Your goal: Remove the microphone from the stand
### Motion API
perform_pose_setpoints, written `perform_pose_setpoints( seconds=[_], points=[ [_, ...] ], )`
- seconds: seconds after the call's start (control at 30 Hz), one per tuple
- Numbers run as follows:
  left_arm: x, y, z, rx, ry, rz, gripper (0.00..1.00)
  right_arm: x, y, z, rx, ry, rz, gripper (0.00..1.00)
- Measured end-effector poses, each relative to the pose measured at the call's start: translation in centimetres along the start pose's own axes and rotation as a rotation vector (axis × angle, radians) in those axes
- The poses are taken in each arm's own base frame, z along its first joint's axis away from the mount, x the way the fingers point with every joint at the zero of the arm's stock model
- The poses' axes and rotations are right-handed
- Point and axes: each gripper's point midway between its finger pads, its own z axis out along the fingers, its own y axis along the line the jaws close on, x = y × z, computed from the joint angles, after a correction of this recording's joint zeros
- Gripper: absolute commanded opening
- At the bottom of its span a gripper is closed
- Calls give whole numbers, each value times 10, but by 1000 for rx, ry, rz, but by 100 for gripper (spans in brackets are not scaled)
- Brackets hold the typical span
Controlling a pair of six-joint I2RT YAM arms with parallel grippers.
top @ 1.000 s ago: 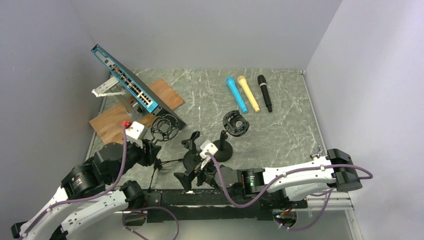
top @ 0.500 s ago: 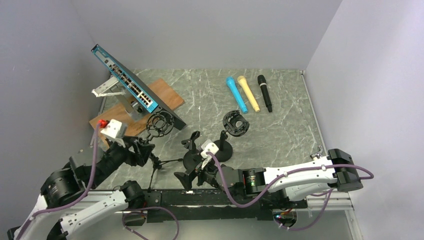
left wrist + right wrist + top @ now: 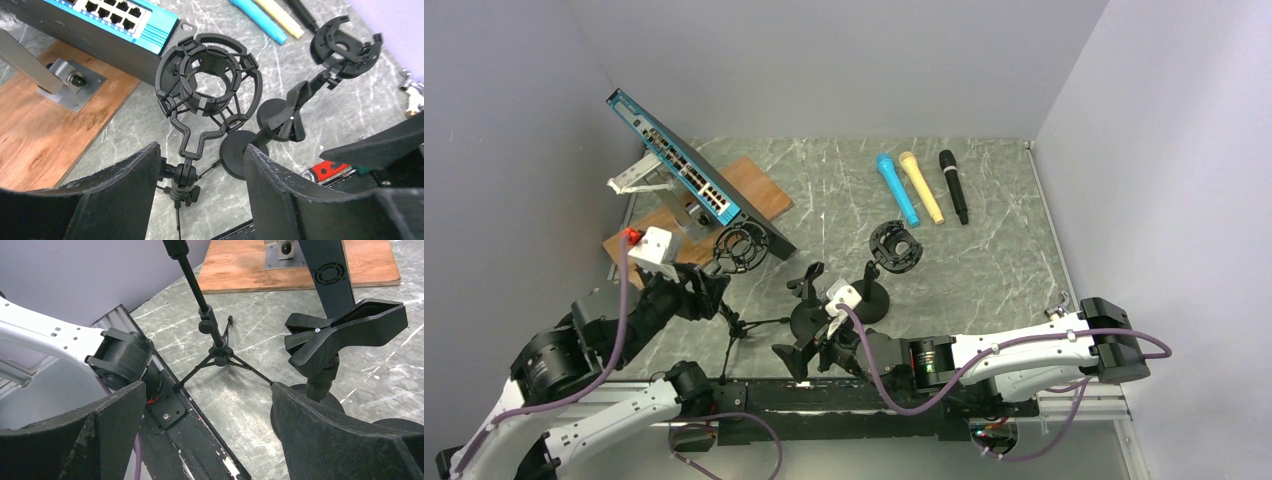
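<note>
Both sets of jaws apart and empty, left pincer [image 3: 200, 150] facing shock mount [image 3: 165, 82], right pincer [image 3: 206, 387] by tripod [image 3: 218, 351], top cut off.

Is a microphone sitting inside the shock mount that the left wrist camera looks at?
No, the shock mount is empty, and the grey table shows through its ring.

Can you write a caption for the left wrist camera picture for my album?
Open left gripper faces an empty ring holder on its tripod, three microphones lying beyond.
</note>
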Motion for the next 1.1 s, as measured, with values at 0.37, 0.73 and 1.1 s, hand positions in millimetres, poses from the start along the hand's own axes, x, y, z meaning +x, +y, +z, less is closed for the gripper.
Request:
perform_pose_setpoints(
  seconds=[0.37, 0.73, 1.1],
  points=[
    [30, 7, 28, -71, 89, 130, 64, 0, 1, 0, -3, 1, 0, 98],
    [51, 11, 33, -71, 157, 220, 20, -1, 1, 0, -4, -1, 1, 99],
    [51, -10, 13, 171, 67, 339, 4, 0, 3, -1, -18, 5, 1, 100]
  ],
)
